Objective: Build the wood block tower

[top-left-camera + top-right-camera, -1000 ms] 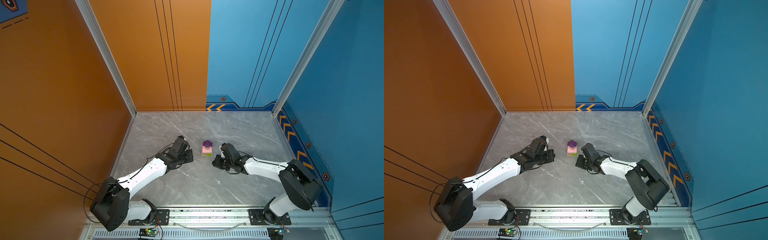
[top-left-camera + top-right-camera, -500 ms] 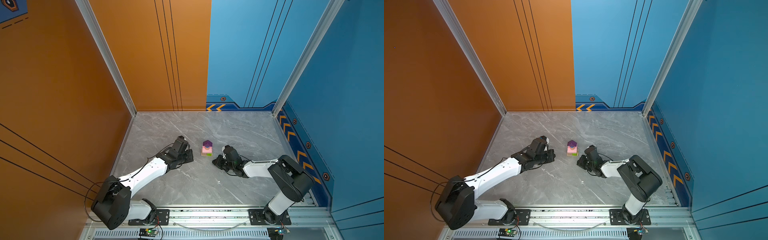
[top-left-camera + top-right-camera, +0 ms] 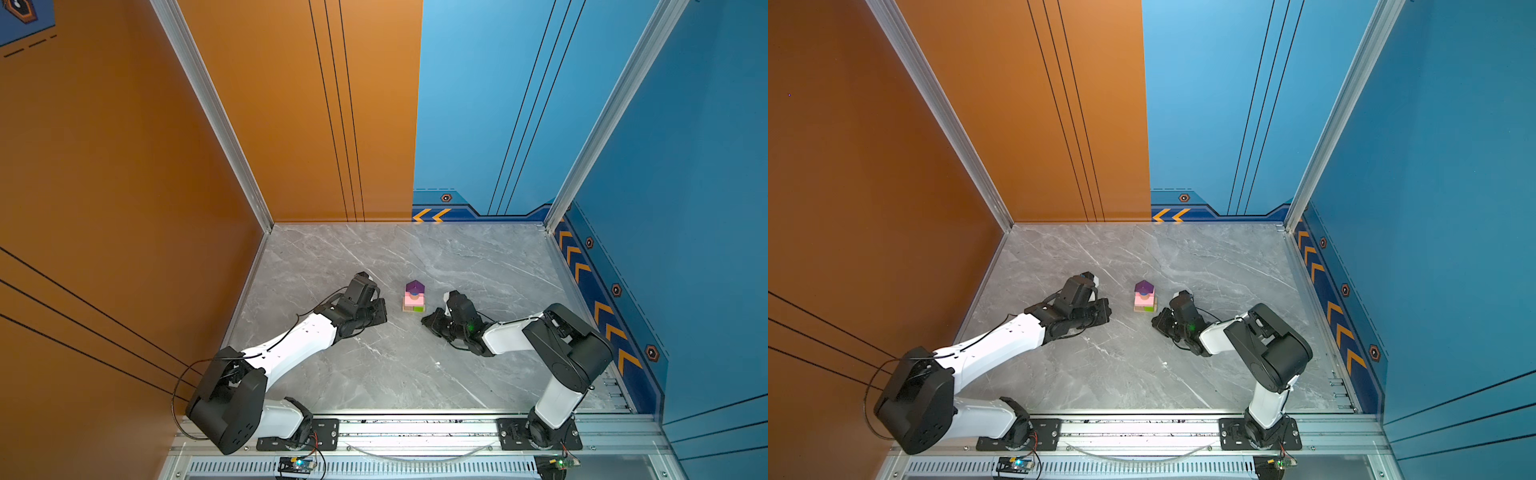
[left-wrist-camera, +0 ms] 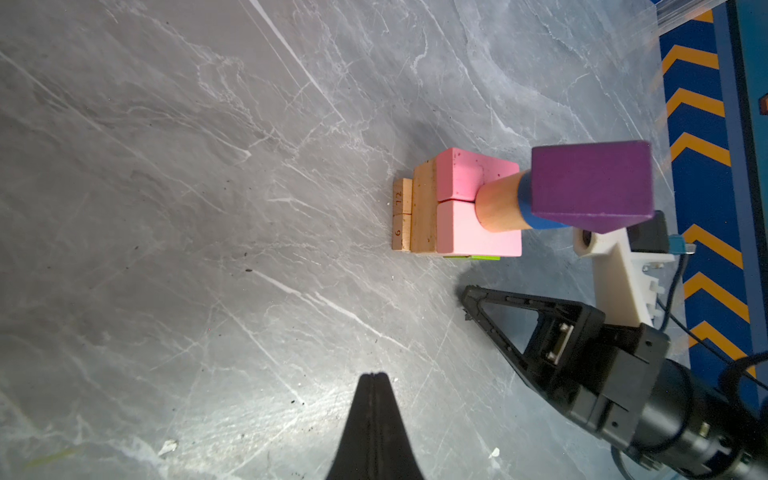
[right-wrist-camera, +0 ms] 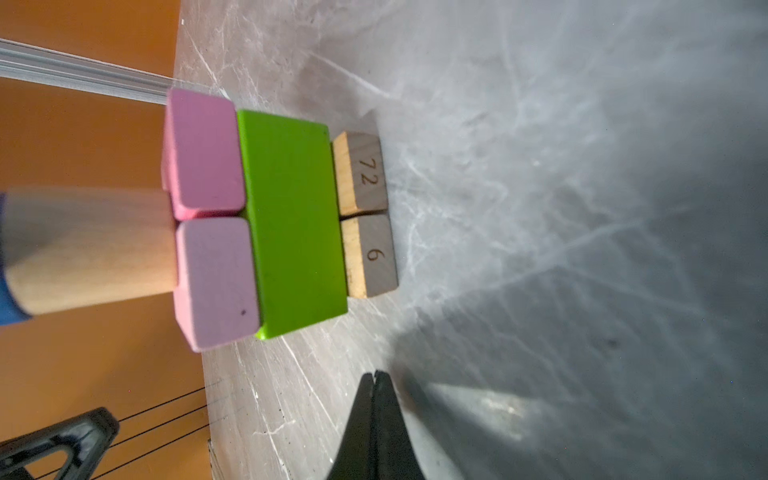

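Left gripper was clenched shut with nothing in it. Right gripper was the same, jaws pressed together and empty. Both sat low over the marble tabletop, one on each side of the wood block tower, near it but not touching.

The tower stood mid-table, upright. Bottom up:
- two small tan numbered blocks side by side
- lime-green bar next to a tan bar
- two pink slabs
- tan cylinder
- blue cylinder
- purple peaked block on top

My read: the stack looked finished. No loose blocks showed in either top view, but the right gripper was still coming down and in toward the tower's base.

Next move should be to bring the right gripper in to the green bar at the tower's base, with the left staying put. The tan cylinder sat over the seam between the pink slabs and carried a wider purple cap, so it was probably top-heavy and a nudge could tip it.

In the way: only the grippers themselves. The right fingertip looked closest to the base in the left wrist view. The orange and blue walls were well apart from the stack.
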`<action>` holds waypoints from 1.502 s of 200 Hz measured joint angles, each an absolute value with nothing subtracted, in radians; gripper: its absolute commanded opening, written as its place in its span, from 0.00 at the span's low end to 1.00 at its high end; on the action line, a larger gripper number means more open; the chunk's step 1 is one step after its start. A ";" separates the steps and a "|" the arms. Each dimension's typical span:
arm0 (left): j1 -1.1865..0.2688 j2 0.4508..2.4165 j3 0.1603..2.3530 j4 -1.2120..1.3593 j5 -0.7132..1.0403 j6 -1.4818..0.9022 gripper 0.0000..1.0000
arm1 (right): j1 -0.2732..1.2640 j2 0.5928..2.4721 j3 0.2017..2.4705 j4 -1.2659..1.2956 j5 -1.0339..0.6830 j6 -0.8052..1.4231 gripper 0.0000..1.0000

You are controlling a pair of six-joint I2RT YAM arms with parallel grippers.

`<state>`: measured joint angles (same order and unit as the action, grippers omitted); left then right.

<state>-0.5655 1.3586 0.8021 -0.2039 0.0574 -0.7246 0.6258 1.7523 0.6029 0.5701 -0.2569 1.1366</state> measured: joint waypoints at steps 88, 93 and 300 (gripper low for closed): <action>-0.556 1.373 0.802 -0.198 0.068 -0.724 0.00 | 0.619 1.752 0.603 0.604 -0.257 1.153 0.00; -0.556 1.373 0.802 -0.197 0.068 -0.725 0.00 | 0.619 1.752 0.603 0.605 -0.257 1.153 0.00; -0.548 1.383 0.802 -0.197 0.081 -0.724 0.00 | 0.607 1.753 0.637 0.614 -0.257 1.153 0.00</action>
